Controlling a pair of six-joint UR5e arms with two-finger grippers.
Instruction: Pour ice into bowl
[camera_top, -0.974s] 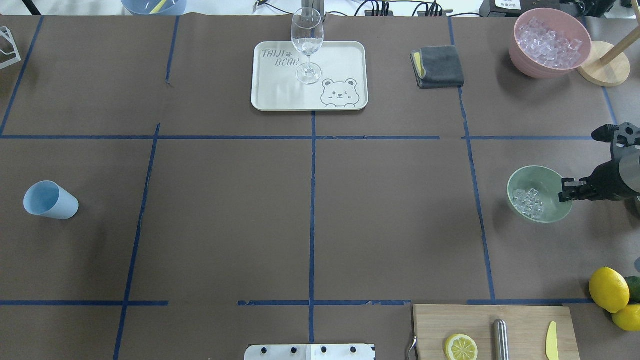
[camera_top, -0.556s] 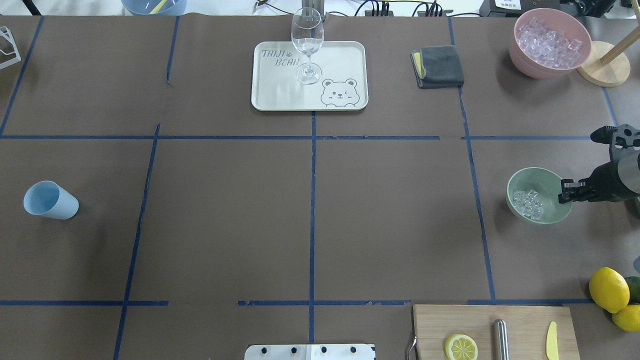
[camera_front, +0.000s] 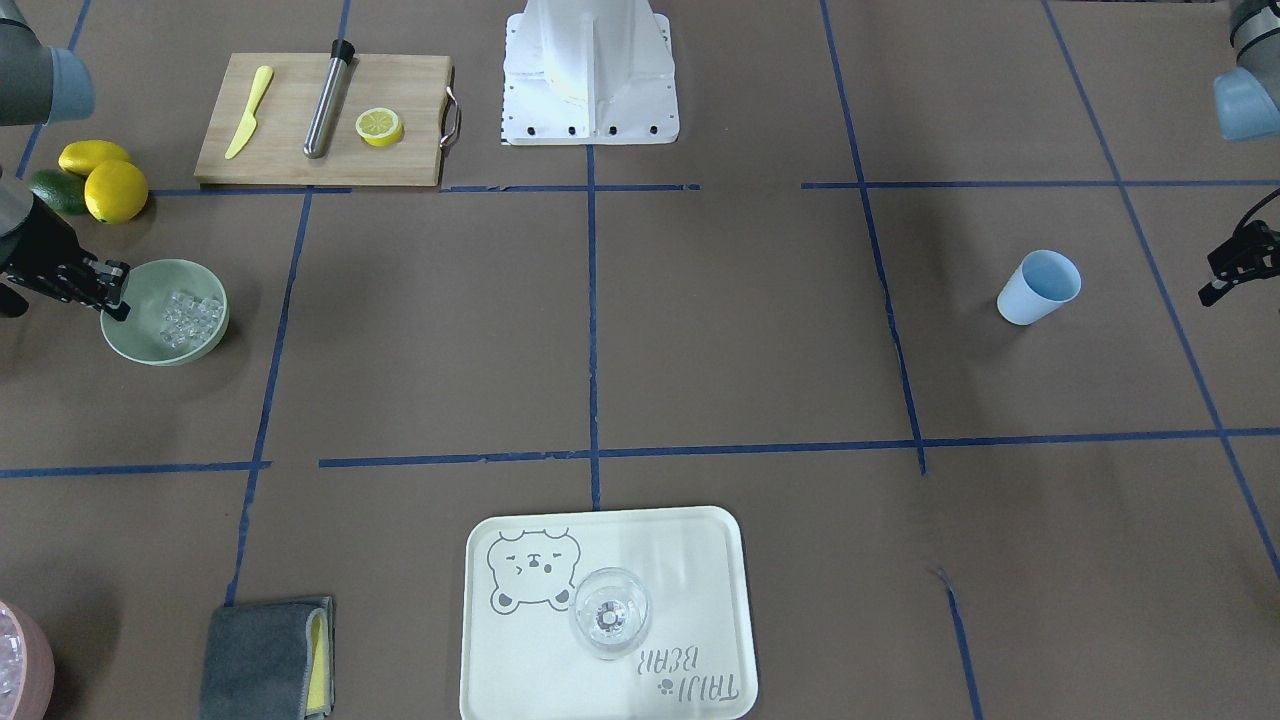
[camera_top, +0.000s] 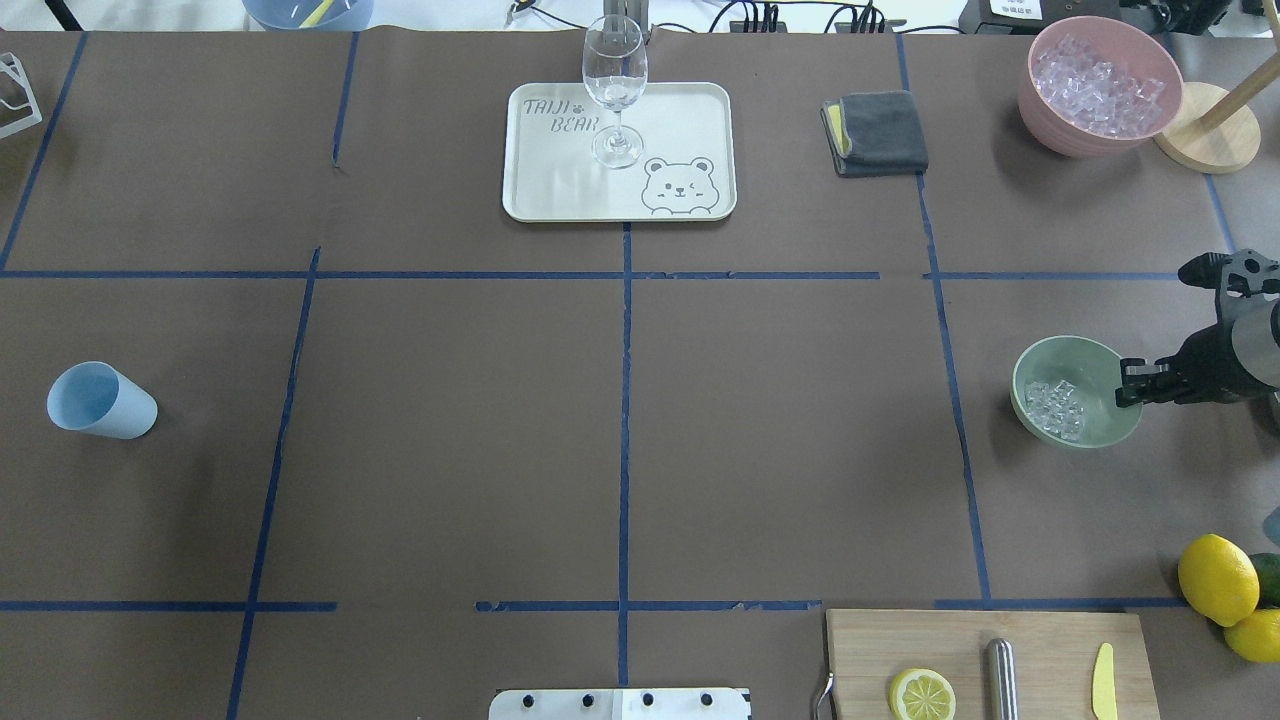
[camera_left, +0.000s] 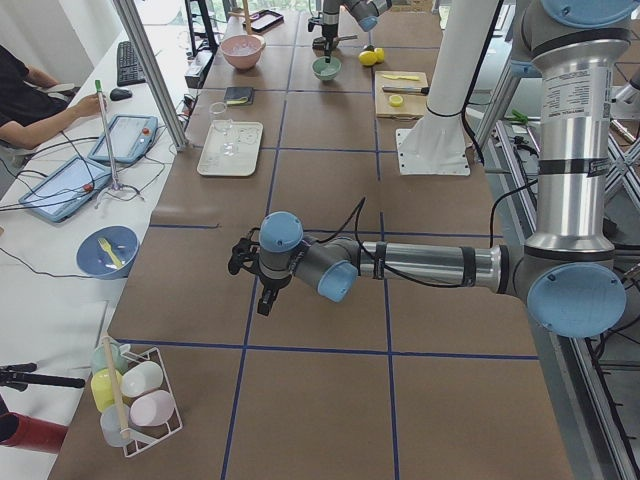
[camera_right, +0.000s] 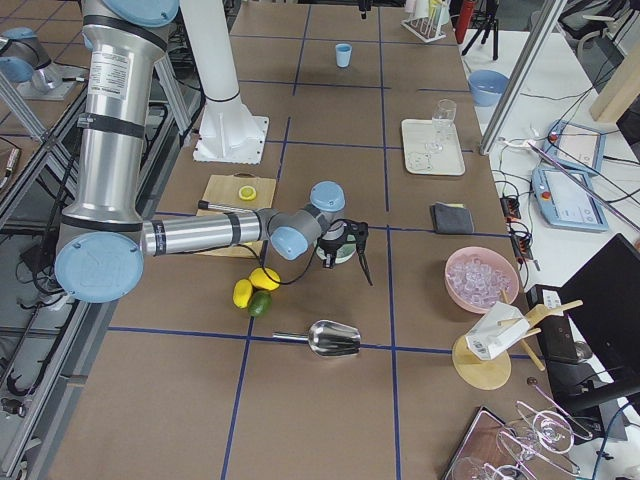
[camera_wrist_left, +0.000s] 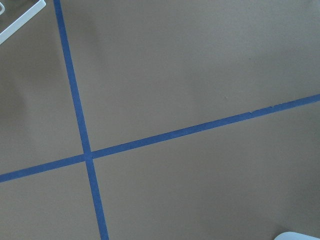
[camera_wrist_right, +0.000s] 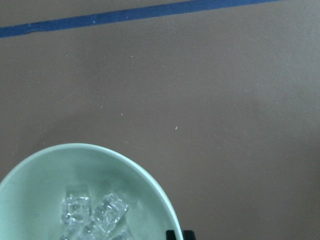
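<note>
While the right gripper (camera_top: 1124, 388) reaches in from the right edge of the table, its fingertips (camera_wrist_right: 187, 235) are squeezed close together on the rim of the mint-green bowl (camera_top: 1092, 362), so it's pinching the bowl's edge on the side nearest the arm. The ice (camera_top: 1056, 406) is a small heap of clear cubes inside that bowl, bunched toward the side away from the gripper. Can't honestly tell whether the bowl is flat on the table or tipped a bit.

The left gripper (camera_front: 1215, 280) only pokes in at the edge of the front view, hanging over bare table well apart from the blue cup (camera_top: 100, 400), which stands alone on the left side. Whether its fingers are spread or together, I can't tell; its wrist camera just shows brown table and blue tape.

Other stuff: a pink bowl (camera_top: 1045, 120) full of ice cubes at the far right corner, a grey cloth (camera_top: 880, 132) near it, and a wine glass (camera_top: 614, 90) standing on the bear tray (camera_top: 560, 190). On the near side there's a cutting board (camera_top: 1040, 640) with a lemon half (camera_top: 921, 694), plus whole lemons (camera_top: 1217, 578) just beside it
</note>
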